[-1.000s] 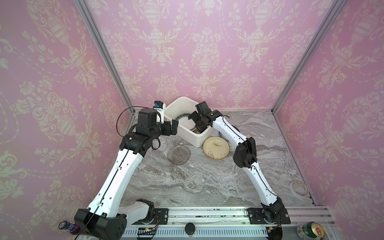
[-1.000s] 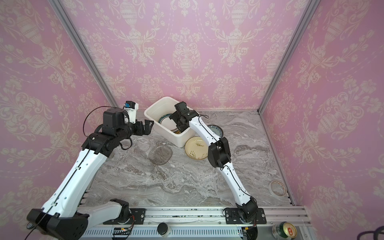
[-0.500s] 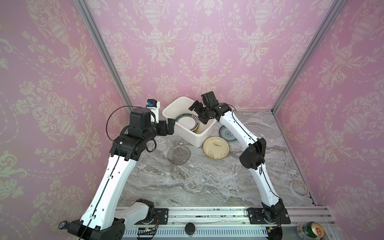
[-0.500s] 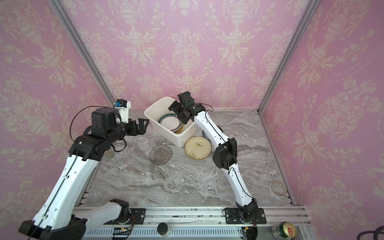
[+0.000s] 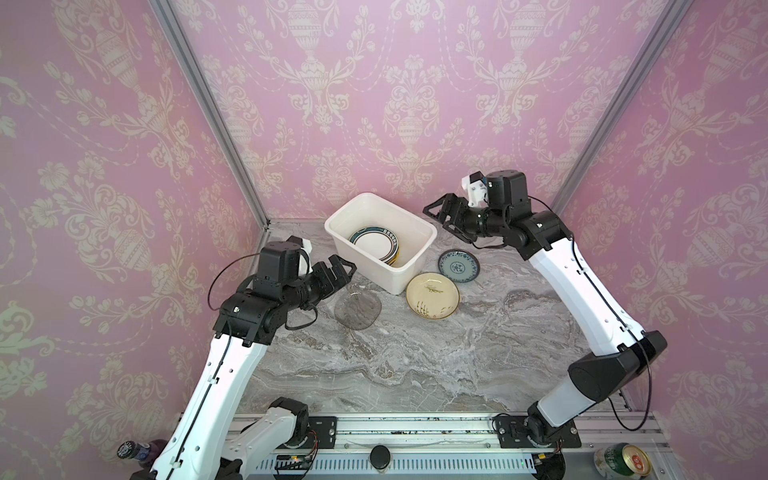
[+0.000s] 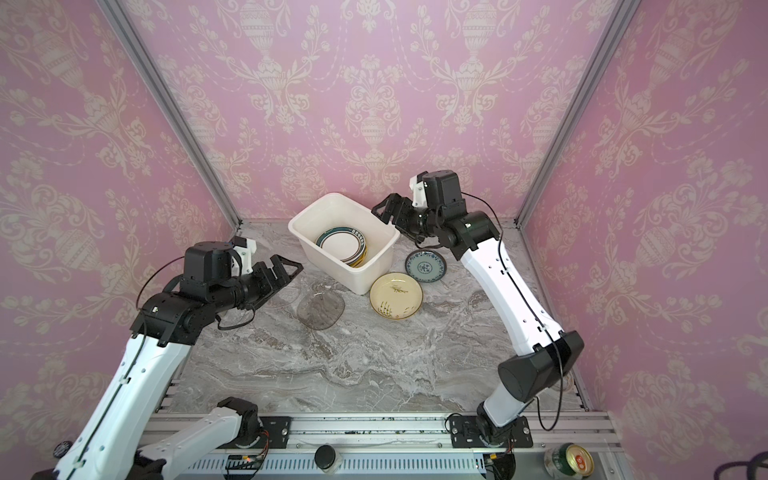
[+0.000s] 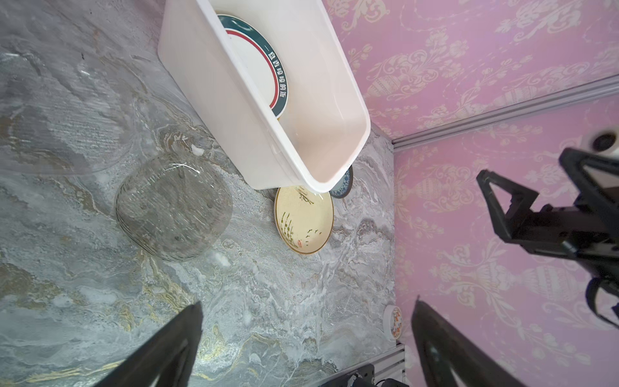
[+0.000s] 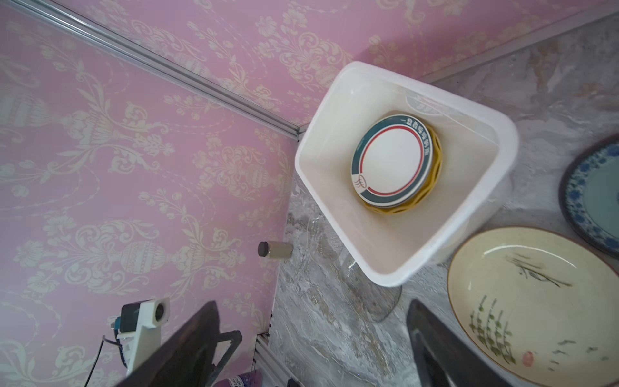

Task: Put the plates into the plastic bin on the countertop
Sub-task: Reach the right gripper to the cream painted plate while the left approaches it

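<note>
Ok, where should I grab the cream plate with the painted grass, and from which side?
Probably the raised rim of the cream plate at its near edge, pinched from above. It lies flat on the countertop, and the plastic bin and blue plate crowd its far edge; the near side is free.

A grey marble-patterned surface (image 5: 415, 365) was spread under everything. The white plastic bin (image 5: 409, 274) was set near its far edge. Close by the bin, a smoky glass plate (image 5: 358, 309), a cream plate (image 5: 432, 296) and a small blue patterned plate (image 5: 458, 266) were laid flat on it.
</note>
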### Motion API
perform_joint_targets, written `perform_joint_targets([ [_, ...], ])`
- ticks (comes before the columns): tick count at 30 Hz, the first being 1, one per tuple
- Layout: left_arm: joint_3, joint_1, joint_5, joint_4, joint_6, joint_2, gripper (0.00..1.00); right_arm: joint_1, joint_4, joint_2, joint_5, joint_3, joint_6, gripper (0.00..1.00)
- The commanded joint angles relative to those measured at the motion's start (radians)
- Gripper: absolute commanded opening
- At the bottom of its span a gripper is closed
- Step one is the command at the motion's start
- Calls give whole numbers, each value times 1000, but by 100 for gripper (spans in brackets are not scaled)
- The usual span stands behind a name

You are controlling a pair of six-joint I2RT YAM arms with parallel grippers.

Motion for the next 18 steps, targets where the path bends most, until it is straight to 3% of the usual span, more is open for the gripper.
perform_joint_targets([
  [1,-48,-16,35,58,-177,-25,99,-33,-8,-114,-39,-206,-60,83],
  [6,-71,-82,-11,-23,-181,-1,99,-103,-87,-244,19,-457,-65,73],
  [10,-90,-174,-74,-61,-169,26,99,-150,-79,-265,27,-600,-73,69],
  [18,-107,-347,-195,-117,-152,76,97,-174,-16,-99,50,-698,-138,61],
])
